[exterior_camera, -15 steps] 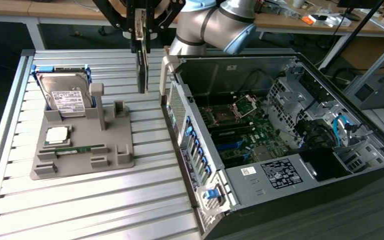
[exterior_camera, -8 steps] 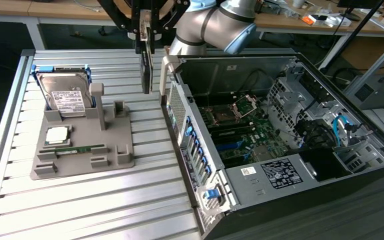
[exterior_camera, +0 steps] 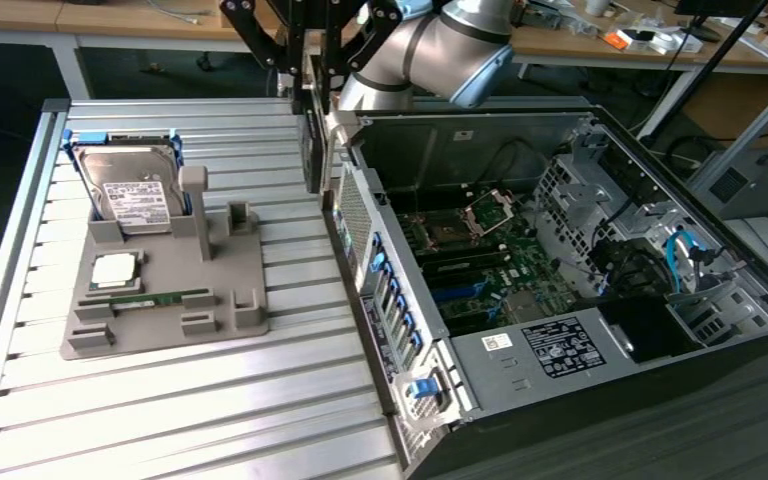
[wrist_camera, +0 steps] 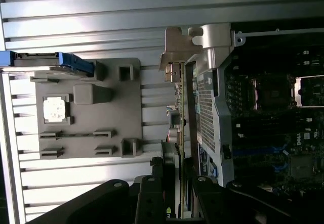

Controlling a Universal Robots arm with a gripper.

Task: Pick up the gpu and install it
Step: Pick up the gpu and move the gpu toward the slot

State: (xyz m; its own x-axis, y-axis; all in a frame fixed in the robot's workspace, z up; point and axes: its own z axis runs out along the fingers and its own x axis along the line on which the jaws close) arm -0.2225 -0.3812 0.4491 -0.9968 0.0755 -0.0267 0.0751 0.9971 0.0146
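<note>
The gpu [exterior_camera: 312,150] hangs on edge in my gripper [exterior_camera: 309,75], a thin dark card above the slatted table, right beside the open computer case's near wall [exterior_camera: 357,230]. In the wrist view the gpu [wrist_camera: 179,107] is seen edge-on, with its silvery metal bracket [wrist_camera: 177,42] at the far end. The gripper [wrist_camera: 178,186] is shut on the card's near end. The card sits over the gap between the grey fixture [wrist_camera: 121,82] and the case's perforated wall [wrist_camera: 207,113]. The motherboard [exterior_camera: 484,270] lies exposed inside the case.
The grey fixture [exterior_camera: 237,315] on the table carries a silver hard drive [exterior_camera: 131,190] in a blue frame, a CPU [exterior_camera: 115,268] and a green memory stick [exterior_camera: 157,297]. Cables and drive bays [exterior_camera: 678,260] crowd the case's far side. Desks with clutter [exterior_camera: 651,40] stand behind.
</note>
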